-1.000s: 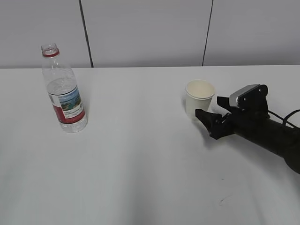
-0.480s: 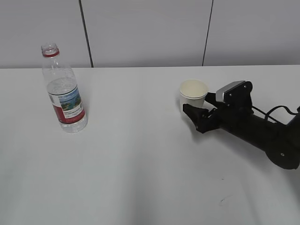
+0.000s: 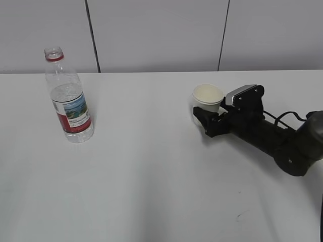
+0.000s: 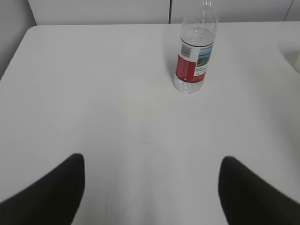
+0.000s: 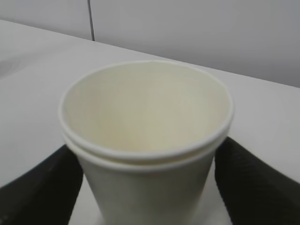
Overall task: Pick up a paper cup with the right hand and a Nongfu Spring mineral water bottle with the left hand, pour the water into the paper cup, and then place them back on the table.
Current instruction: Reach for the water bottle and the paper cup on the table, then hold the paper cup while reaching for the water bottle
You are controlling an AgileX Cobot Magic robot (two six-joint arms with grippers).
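From the outside camera, my right hand (image 3: 206, 120) lay low at centre right of the frame, its two fingers spread to either side of the paper cup (image 3: 207, 101). The cup stood upright on the white tabletop (image 3: 151, 166). I could not tell there whether the fingers touched its wall. The Nongfu Spring mineral water bottle (image 3: 68, 98) stood at the left of the frame, well apart from the cup, uncapped, clear, with a red neck ring and a red-and-white label. It looked about half full, so I judged it fairly heavy and best taken around the label, where the wall seems stiffest.

Through my left wrist camera, the bottle (image 4: 195, 54) stood in the upper middle, far ahead of my left hand (image 4: 150, 197). Its fingers were spread wide at the bottom corners and held nothing.

Through my right wrist camera, the cup (image 5: 146, 145) filled the frame: cream-white, empty, with what looked like two rolled rims, perhaps two nested cups. My fingers (image 5: 42, 187) sat open just beside its lower wall, not yet clamped, as far as I could see. I judged it light and easily crushed, so a gentle squeeze at mid-height, below the rim, would suit.
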